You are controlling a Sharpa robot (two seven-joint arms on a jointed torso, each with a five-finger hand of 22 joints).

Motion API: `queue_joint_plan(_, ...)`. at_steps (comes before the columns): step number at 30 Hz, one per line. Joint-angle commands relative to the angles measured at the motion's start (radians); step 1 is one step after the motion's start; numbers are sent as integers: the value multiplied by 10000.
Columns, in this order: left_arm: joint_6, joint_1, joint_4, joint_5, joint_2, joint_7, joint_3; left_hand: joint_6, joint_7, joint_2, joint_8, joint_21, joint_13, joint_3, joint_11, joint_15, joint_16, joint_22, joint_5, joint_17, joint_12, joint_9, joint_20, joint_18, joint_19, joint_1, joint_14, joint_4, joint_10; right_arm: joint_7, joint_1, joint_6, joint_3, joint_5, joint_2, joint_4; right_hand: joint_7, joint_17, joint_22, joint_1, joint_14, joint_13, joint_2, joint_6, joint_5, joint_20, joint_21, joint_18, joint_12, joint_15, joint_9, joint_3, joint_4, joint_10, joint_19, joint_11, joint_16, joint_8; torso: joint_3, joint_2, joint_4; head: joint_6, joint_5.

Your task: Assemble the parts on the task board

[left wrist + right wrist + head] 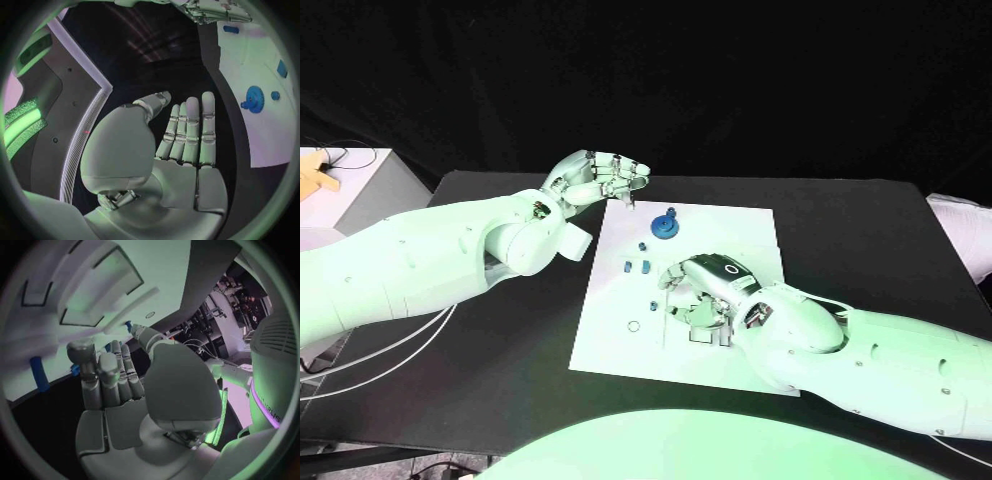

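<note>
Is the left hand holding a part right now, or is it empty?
Empty. The left hand shows a bare palm and straight fingers in its wrist view, with the blue gear lying apart on the task board.

The task board (733,225) is bare along its near-left part. The right hand (711,285) covers its middle; the blue gear (665,226) and left hand (596,180) crowd its far-left corner.
</note>
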Motion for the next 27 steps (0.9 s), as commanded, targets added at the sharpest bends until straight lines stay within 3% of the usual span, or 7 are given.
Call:
queue_joint_plan(1,153,6,-17,59,30,59,7,-91,3,34,-36,-1,-9,-62,0,70,-33,0,3,-8,-38,-13,26,147,71,38,13,17,-50,585,287,-11,47,871,-462,293,-3,340,209,207,304,27,51,93,102,-20,527,41,249,-9,-21,-51,42,60,270,-29,311,-46,-1,-8,10,2,-78)
queue_joint_plan(8,152,6,-90,60,74,118,6,-97,3,28,-35,1,-11,-71,0,71,-37,0,1,-11,-34,-16,27,147,85,40,12,17,-51,1701,1157,1173,96,2605,-1457,497,-19,1322,765,261,938,13,-18,84,229,-89,1928,-178,622,-72,-78,47,230,321,824,-90,1034,-149,2,-21,-18,2,-247)
queue_joint_plan(13,164,6,-114,60,94,139,6,-100,4,26,-36,1,-12,-72,0,71,-38,-1,1,-11,-33,-16,27,146,87,40,11,17,-50,2056,1604,1811,111,2941,-1892,312,-38,1751,1003,314,1166,-53,-111,-92,306,-114,2517,-274,615,-90,-127,85,246,242,1024,-101,1298,-271,5,-11,-22,2,-283)
queue_joint_plan(21,197,5,-141,60,102,140,6,-104,4,22,-37,1,-12,-78,0,71,-40,-1,0,-12,-30,-18,27,146,91,38,11,18,-48,1862,1780,2121,92,2251,-2121,-73,8,1954,1099,243,1315,-114,-219,-103,233,-107,2728,-309,611,-62,-137,-71,347,171,1124,-66,1436,-305,9,-9,-5,2,-362)
queue_joint_plan(24,207,4,-150,60,102,141,6,-104,4,22,-37,1,-12,-78,0,71,-40,-1,0,-12,-30,-18,27,146,91,38,11,18,-48,1597,1761,2333,74,1753,-2121,-166,-43,1870,1058,238,1297,-150,-231,-180,121,-121,2580,-280,595,-89,-151,-419,447,6,1088,-107,1399,-357,5,-11,0,2,-389)
queue_joint_plan(27,214,4,-162,60,104,143,5,-104,4,22,-37,1,-12,-78,0,71,-40,-1,0,-12,-30,-18,27,146,91,38,11,18,-48,1346,1702,2484,63,1327,-2080,-261,-74,1713,974,506,1231,-154,-30,-220,114,-121,2295,-239,670,-92,-156,-1276,639,-241,1011,-108,1330,-392,1,-16,-1,19,-393)
